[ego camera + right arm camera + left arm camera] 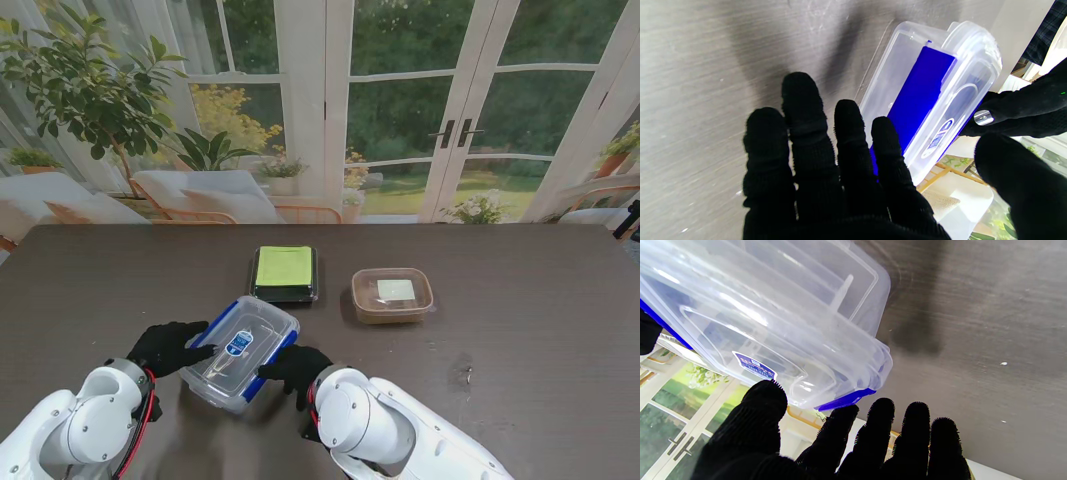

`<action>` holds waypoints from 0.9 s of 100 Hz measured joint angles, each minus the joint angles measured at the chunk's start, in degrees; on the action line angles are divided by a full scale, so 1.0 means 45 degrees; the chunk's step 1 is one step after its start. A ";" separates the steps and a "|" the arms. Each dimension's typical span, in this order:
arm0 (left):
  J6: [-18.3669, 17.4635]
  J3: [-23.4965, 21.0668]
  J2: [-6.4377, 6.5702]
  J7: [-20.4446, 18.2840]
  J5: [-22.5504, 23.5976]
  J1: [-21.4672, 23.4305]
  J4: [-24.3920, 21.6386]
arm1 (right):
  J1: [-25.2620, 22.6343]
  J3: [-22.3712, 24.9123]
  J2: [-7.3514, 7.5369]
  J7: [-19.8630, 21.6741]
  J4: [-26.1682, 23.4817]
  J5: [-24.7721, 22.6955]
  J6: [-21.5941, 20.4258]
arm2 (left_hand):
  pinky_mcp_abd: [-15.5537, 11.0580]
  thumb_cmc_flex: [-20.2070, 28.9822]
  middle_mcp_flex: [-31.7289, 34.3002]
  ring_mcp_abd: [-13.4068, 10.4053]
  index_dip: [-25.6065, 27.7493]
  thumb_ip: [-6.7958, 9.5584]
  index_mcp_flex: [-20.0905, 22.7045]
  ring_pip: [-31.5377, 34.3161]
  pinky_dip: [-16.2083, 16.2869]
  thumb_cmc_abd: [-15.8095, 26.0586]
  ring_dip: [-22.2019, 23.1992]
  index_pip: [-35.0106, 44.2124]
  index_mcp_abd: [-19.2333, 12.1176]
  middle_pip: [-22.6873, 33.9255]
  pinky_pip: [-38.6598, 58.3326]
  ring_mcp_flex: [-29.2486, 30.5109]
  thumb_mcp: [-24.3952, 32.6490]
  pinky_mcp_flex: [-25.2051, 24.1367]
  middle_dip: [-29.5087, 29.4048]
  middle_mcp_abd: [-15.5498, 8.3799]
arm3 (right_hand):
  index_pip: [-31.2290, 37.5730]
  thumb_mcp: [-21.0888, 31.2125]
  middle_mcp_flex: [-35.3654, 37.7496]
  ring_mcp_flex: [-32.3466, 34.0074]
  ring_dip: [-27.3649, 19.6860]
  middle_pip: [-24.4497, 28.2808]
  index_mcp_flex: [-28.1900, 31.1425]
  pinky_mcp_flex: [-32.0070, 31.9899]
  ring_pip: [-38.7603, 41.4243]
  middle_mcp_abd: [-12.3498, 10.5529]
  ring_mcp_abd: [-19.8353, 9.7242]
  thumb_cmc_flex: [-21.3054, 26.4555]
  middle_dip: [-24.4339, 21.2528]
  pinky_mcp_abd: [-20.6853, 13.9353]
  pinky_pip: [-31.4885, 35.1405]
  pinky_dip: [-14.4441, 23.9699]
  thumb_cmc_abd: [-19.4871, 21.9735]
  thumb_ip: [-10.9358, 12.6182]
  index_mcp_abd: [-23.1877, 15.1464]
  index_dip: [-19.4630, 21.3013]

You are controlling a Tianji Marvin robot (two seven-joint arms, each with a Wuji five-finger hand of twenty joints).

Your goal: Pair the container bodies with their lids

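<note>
White arms (70, 430), black-gloved hands, red cables (140, 432).

Clear box (240, 353) with blue clips, black container (285, 274) with green lid, brown tub (392, 294), dark table (540, 330).

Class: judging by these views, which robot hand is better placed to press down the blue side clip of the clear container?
Probably right: the right robot hand has fingers on the blue clip of the clear container.

The clear container (240, 352) is sitting near me, hemmed on both long sides: the left hand (168, 346) is touching its left edge, the right hand (293, 368) its right. Farther off, the green-lidded box (285, 273) and brown tub (392, 294) are standing apart, leaving a gap between them. Bare table (540, 330) is lying open on the right.
</note>
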 measured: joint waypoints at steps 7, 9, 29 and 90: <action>-0.0013 0.0103 -0.0001 0.0041 -0.0149 -0.0242 0.0234 | -0.0011 0.0101 0.0002 0.0040 0.0020 0.0035 -0.0014 | 0.0024 -0.0004 0.0000 0.0056 0.0160 0.0000 0.0025 0.0000 0.0172 -0.0002 0.0021 0.0263 -0.0069 0.0012 0.0000 0.0000 0.0000 0.0012 0.0040 -0.0001 | -0.0121 0.0000 -0.0001 0.0000 0.0000 0.0000 -0.0020 0.0000 0.0000 0.0000 0.0000 0.0000 0.0000 0.0000 0.0000 0.0000 0.0000 0.0000 -0.0157 0.0000; -0.0013 0.0133 -0.0001 0.0047 -0.0221 -0.0316 0.0313 | -0.0018 0.0132 0.0004 0.0049 0.0024 0.0039 -0.0018 | 0.0026 -0.0004 0.0000 0.0057 0.0274 0.0000 0.0060 0.0007 0.0193 -0.0004 0.0023 0.0390 -0.0070 0.0015 0.0000 0.0000 0.0000 0.0012 0.0059 -0.0001 | -0.0159 0.0000 -0.0002 0.0000 0.0001 0.0000 -0.0161 0.0000 0.0000 0.0000 0.0000 0.0000 0.0000 0.0000 0.0000 0.0000 0.0000 0.0000 -0.0163 0.0000; -0.0012 0.0513 0.0000 -0.0214 -0.1107 -0.1326 0.1437 | -0.0145 0.0475 0.0059 0.0161 0.0033 0.0092 -0.0035 | 0.0074 -0.0008 0.0001 0.0067 0.0737 0.0000 0.0358 0.0026 0.0349 -0.0009 0.0026 0.0719 -0.0074 0.0033 0.0000 0.0000 0.0000 0.0013 0.0150 -0.0003 | -0.0422 0.0000 -0.0002 0.0000 0.0001 -0.0003 -0.0153 -0.0007 0.0000 0.0000 0.0000 0.0000 0.0000 0.0000 0.0000 0.0000 0.0000 0.0000 -0.0316 0.0000; 0.0408 0.1084 0.0109 -0.1050 -0.2689 -0.2484 0.2424 | -0.0270 0.1174 0.0238 0.0265 0.0130 0.0241 0.0012 | 0.0300 -0.0450 0.2400 0.0230 0.4087 -0.1282 0.2606 0.5854 0.1929 -0.1312 0.3993 0.6229 0.0897 0.3551 0.8733 0.1521 0.1974 -0.0811 0.5369 -0.0234 | -0.0422 0.0000 -0.0003 -0.0001 0.0001 -0.0003 -0.0153 -0.0018 0.0000 0.0000 0.0000 0.0000 0.0000 0.0000 0.0000 0.0000 0.0000 0.0000 -0.0316 0.0000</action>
